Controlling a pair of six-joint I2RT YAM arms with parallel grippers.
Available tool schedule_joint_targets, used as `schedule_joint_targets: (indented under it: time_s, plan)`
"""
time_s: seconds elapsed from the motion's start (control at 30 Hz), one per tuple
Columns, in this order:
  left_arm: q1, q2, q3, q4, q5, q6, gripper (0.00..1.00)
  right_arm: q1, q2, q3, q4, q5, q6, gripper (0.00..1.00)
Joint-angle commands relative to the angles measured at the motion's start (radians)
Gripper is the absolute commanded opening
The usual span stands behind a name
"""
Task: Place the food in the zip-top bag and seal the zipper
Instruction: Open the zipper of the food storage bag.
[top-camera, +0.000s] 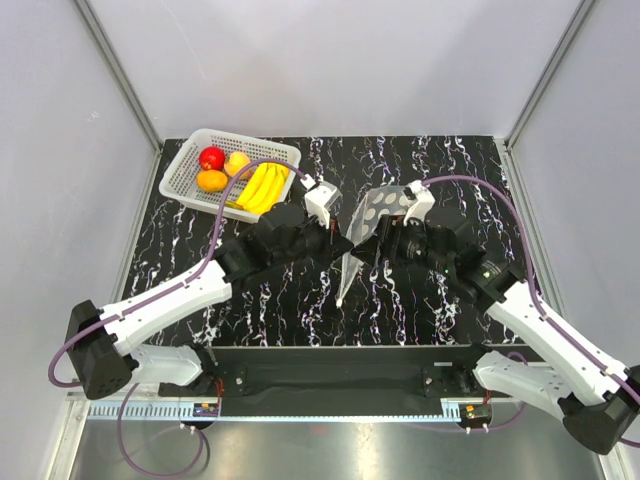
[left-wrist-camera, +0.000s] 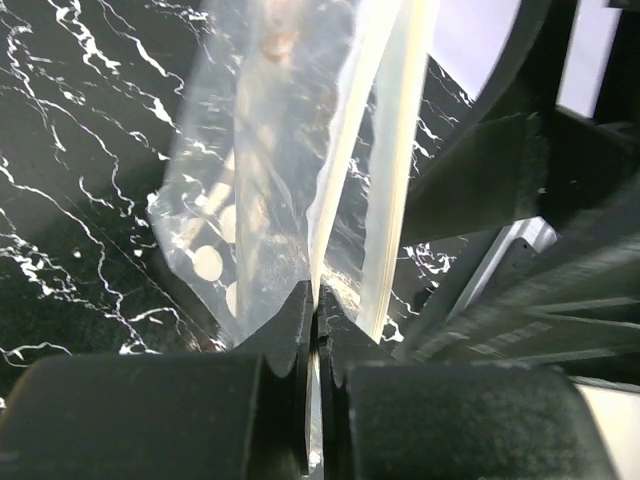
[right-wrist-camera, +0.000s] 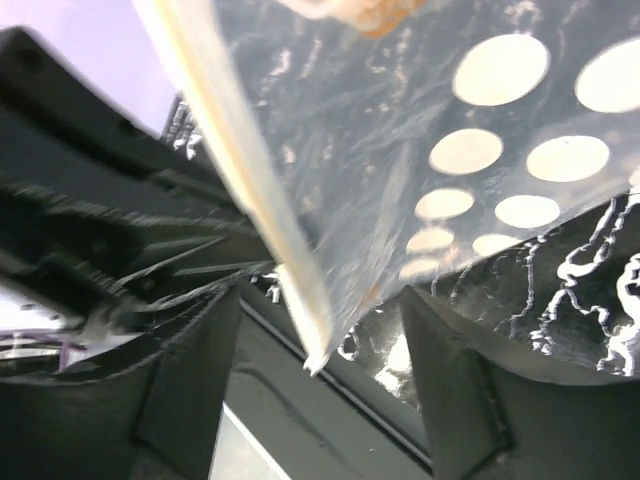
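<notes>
Three fist-sized fruits are showing: one red round fruit (top-camera: 212, 158), one orange round fruit (top-camera: 211, 180) and one yellow-pink round fruit (top-camera: 238, 162). One bunch of yellow bananas (top-camera: 262, 186) is showing, seemingly four bananas, though the exact count is hard to tell. One white perforated plastic basket (top-camera: 190, 160) is showing, and one clear crinkly plastic pouch with white dots (top-camera: 385, 208). Two white-and-black robot arms (top-camera: 170, 300) (top-camera: 545, 325) are showing, trailing two purple cables (top-camera: 218, 225) (top-camera: 470, 179), one each.

We see a white perforated basket (top-camera: 183, 166) sitting at the far left corner of the table (top-camera: 440, 310), whose top is black with white marble veins. Pale walls (top-camera: 350, 60) close in three sides, with slanting metal posts (top-camera: 118, 70) at the far corners. A pale ticked strip (top-camera: 300, 411) runs along the near edge.
</notes>
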Motion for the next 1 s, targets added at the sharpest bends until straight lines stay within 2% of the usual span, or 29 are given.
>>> schedule_joint_targets:
  time_s: [0.0,0.1,0.33,0.43,0.47,0.57,0.67,0.73,0.77,0.87,0.9,0.97]
  plan:
    - [0.003,-0.012,0.033,0.034,0.034,-0.035,0.01,0.010,0.044,0.045,0.028,0.045,-0.064,0.71]
    - [0.005,-0.015,0.025,0.048,0.031,-0.044,0.01,0.018,0.061,0.055,0.006,0.103,-0.066,0.64]
    - [0.006,-0.012,0.015,0.066,0.040,-0.055,0.00,0.052,0.084,0.083,-0.047,0.229,-0.072,0.64]
    - [0.013,-0.011,0.012,0.068,0.044,-0.061,0.00,0.064,0.096,0.106,-0.093,0.290,-0.073,0.54]
    - [0.016,-0.009,0.012,0.068,0.046,-0.064,0.00,0.066,0.103,0.112,-0.101,0.307,-0.075,0.47]
    - [0.023,-0.002,0.018,0.057,0.057,-0.070,0.01,0.069,0.124,0.137,-0.113,0.318,-0.092,0.42]
    - [0.023,0.007,0.036,0.034,0.060,-0.069,0.01,0.076,0.161,0.166,-0.124,0.335,-0.109,0.34]
    - [0.023,0.006,0.042,0.027,0.064,-0.067,0.01,0.081,0.179,0.183,-0.126,0.338,-0.119,0.25]
    - [0.023,0.006,0.044,0.022,0.064,-0.066,0.01,0.084,0.196,0.189,-0.126,0.344,-0.124,0.25]
    - [0.028,0.006,0.053,-0.001,0.061,-0.060,0.02,0.090,0.219,0.201,-0.135,0.361,-0.135,0.11]
    - [0.037,0.008,0.056,-0.016,0.066,-0.055,0.06,0.090,0.227,0.216,-0.161,0.378,-0.141,0.03]
    - [0.049,0.012,0.065,-0.033,0.069,-0.049,0.07,0.090,0.233,0.236,-0.200,0.459,-0.146,0.00]
